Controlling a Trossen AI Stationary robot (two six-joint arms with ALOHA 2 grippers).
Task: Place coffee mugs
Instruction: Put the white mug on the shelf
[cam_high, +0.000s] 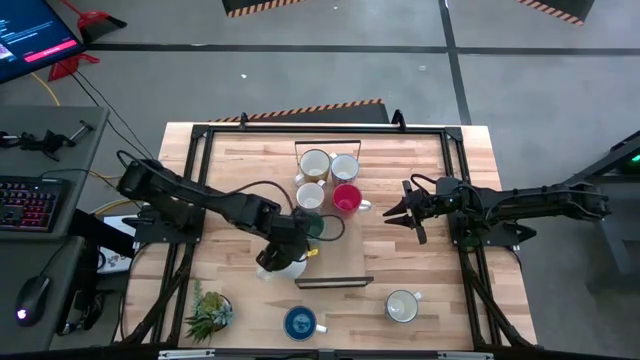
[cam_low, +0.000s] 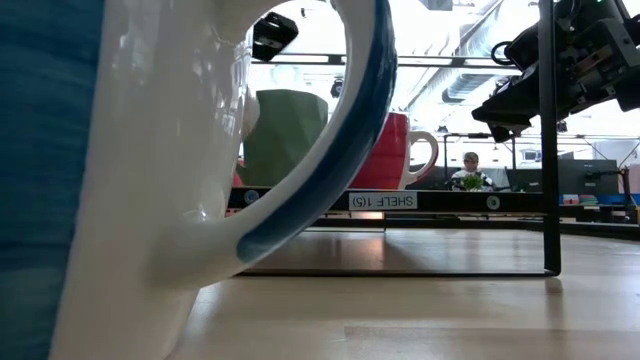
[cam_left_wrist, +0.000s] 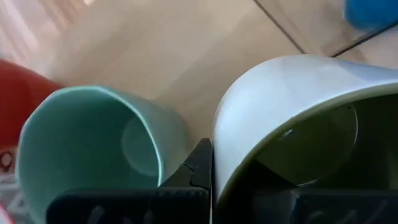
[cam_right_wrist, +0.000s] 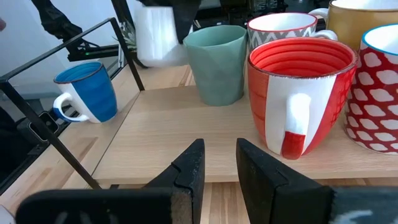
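Several mugs stand on the board of a black-framed shelf (cam_high: 335, 270): an olive one (cam_high: 314, 163), a white patterned one (cam_high: 345, 167), a white chevron one (cam_high: 309, 195), a red one (cam_high: 347, 199) and a teal one (cam_high: 320, 226). My left gripper (cam_high: 290, 245) is shut on a white mug (cam_high: 283, 267) at the shelf's left near side, beside the teal mug (cam_left_wrist: 87, 137). My right gripper (cam_high: 398, 215) is open and empty, right of the red mug (cam_right_wrist: 298, 93). A blue mug (cam_high: 300, 322) and a white mug (cam_high: 402, 306) stand on the table near the front edge. My left gripper holds the white mug by its wall at the rim (cam_left_wrist: 230, 143). One finger (cam_left_wrist: 200, 167) is outside the wall, on the side toward the teal mug; the other seems to be inside the mug. The fingers come from above. Whether the mug is clear of the table, I cannot tell.
A small spiky potted plant (cam_high: 208, 312) stands at the near left corner. The shelf's thin black uprights (cam_low: 547, 140) rise around the board. The blue mug (cam_low: 60, 180) fills the low view's left. A person (cam_low: 470, 175) sits in the room behind.
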